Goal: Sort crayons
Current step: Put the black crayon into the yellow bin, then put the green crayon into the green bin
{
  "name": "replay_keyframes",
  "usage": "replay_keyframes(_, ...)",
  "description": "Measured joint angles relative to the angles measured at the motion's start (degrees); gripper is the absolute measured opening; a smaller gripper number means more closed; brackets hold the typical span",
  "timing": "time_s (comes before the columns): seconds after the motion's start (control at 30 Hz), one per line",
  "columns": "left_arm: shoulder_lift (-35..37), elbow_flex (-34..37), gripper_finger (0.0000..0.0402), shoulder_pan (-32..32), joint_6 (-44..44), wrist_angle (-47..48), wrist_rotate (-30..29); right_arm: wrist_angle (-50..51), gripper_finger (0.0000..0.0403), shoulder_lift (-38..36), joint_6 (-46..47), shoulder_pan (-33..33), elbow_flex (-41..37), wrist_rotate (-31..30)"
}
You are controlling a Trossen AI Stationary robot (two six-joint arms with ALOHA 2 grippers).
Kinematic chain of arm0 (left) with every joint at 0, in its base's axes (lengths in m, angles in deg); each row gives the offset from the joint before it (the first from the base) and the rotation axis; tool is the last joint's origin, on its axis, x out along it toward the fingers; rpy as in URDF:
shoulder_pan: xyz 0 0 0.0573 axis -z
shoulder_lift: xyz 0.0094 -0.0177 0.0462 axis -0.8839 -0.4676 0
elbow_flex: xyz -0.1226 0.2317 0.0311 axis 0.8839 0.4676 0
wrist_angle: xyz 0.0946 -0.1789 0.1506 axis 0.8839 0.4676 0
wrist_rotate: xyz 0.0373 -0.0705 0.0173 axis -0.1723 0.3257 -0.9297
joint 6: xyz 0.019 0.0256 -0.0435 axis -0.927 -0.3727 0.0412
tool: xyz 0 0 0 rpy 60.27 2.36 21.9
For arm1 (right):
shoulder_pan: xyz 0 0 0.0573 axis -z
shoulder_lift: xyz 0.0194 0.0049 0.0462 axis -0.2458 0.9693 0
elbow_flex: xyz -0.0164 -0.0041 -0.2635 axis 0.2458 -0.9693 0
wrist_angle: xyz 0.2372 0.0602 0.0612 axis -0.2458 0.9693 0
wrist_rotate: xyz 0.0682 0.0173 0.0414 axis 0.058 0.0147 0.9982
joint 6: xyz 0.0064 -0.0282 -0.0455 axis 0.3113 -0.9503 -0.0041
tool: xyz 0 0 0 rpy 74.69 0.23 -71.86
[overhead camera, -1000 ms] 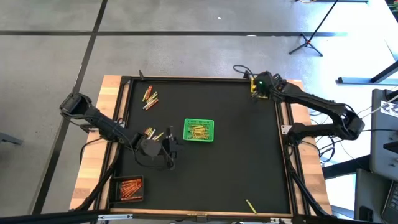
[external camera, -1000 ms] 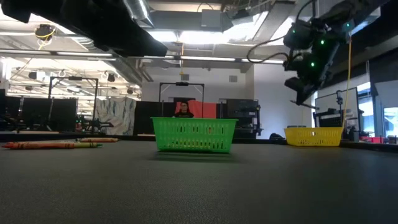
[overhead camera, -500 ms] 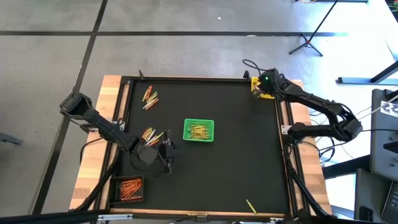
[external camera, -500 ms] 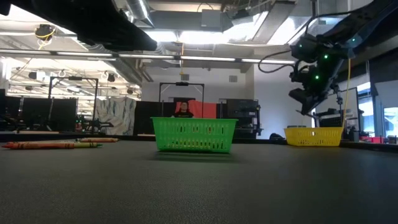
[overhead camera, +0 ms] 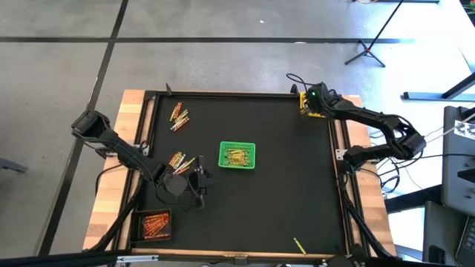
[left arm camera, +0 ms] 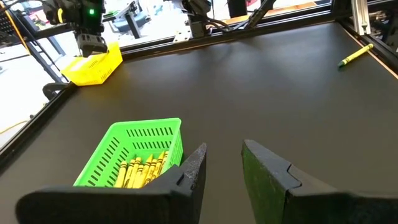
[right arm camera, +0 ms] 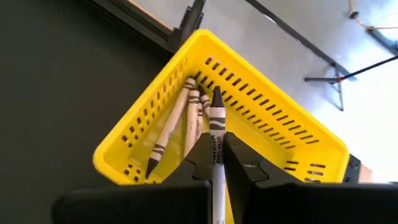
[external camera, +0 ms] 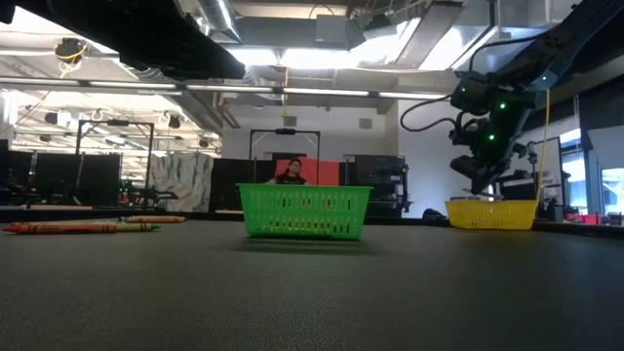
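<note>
Grey crayon (right arm camera: 216, 140): clamped in right hand (right arm camera: 217, 163), long axis running out past the fingertips, tip toward yellow basket (right arm camera: 273, 134) (holding more grey crayons). Left hand (left arm camera: 221, 163): fingers apart, empty.

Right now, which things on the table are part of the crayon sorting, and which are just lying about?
Part of the job:
grey crayon in the right end effector
yellow basket
green basket
loose crayons
black basket

Just lying about:
cables
light stand
</note>
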Motion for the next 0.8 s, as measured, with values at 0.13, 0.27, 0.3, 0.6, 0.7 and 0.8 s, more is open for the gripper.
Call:
replay_keyframes(0.13,0.0,0.0,0.0088,0.0,0.0,0.0,0.0,-2.4,0.0014,1.6,-1.2,0.0,0.0,-0.6)
replay_keyframes(0.27,0.0,0.0,0.0088,0.0,0.2,-0.1,0.0,-3.8,0.0023,2.6,-0.9,-0.1,0.0,-0.5)
replay_keyframes(0.3,0.0,0.0,0.0088,0.0,0.5,-0.1,0.0,-3.7,0.0031,2.7,-0.9,-0.1,0.0,-0.5)
replay_keyframes(0.6,0.0,0.0,0.0088,-0.1,1.0,-0.1,0.0,7.2,0.0155,1.5,-1.3,-0.9,5.4,0.4)
replay_keyframes(0.7,0.0,0.0,0.0088,-0.1,1.1,-0.1,0.2,11.7,0.017,-1.5,-1.1,-4.3,7.6,2.5)
replay_keyframes(0.8,0.0,0.0,0.0088,-0.1,1.2,-0.1,0.7,15.6,0.0174,-5.7,-0.4,-9.9,7.8,5.8)
